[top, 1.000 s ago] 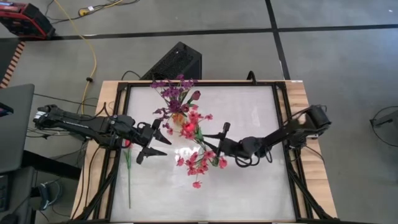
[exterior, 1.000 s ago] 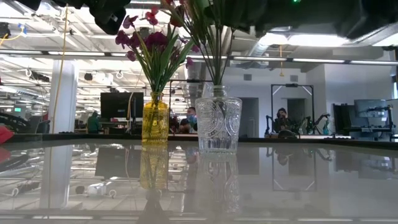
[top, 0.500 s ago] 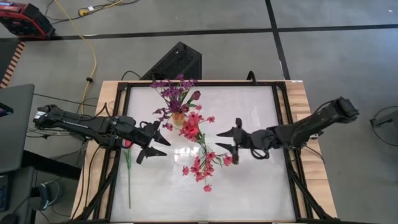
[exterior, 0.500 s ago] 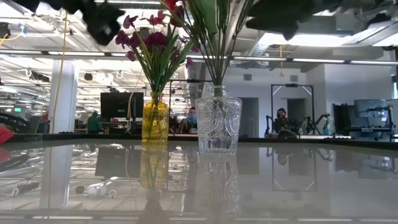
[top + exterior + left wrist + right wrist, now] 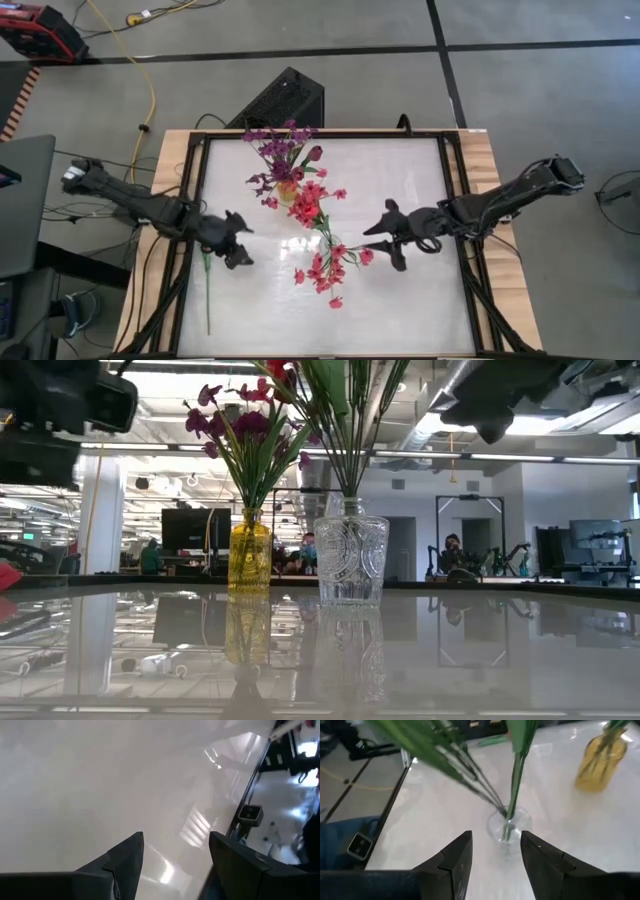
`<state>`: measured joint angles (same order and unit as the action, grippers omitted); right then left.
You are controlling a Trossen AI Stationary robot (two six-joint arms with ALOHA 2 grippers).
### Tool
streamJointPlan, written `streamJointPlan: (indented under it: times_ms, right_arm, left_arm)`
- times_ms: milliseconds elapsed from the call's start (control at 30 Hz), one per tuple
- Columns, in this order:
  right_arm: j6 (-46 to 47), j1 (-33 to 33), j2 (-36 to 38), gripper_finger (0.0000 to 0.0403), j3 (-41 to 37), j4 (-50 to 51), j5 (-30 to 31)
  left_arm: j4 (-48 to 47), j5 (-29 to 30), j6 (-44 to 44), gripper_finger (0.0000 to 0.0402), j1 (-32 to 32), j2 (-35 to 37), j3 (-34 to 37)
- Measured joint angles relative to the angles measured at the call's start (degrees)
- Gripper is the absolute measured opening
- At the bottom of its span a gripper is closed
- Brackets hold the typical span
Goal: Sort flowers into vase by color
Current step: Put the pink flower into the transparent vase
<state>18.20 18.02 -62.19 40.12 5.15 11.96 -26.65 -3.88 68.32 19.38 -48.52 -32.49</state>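
Flowers are mostly sorted: the purple sprigs [image 5: 277,148] stand in the yellow vase [image 5: 249,556] toward the far side of the table [image 5: 420,300], and the red-pink sprigs [image 5: 322,262] lean out of the clear glass vase [image 5: 351,559] just beside it. One stem is left, a flower with a long green stalk [image 5: 206,283] lying flat near the table's left edge. The left gripper [image 5: 238,252] hovers just beside it, fingers apart and holding nothing; the left wrist view shows only bare tabletop between them. The step in hand looks like picking up this stem. To do it well, I would line the open fingers across the thin stalk, not along it, come down low and close near the blossom end so it hangs steadily. The right gripper [image 5: 392,240] waits near the clear vase, open and empty. Count: two vases, two bunches in them, one loose stem, two arms.
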Motion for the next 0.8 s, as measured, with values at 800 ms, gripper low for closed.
streamJointPlan:
  times_ms: [800]
  right_arm:
    - [-0.2,3.9,0.0,0.0193,0.0,11.8,-4.6]
  left_arm:
    - [-18.3,1.6,44.7,0.0215,20.9,-19.3,-7.2]
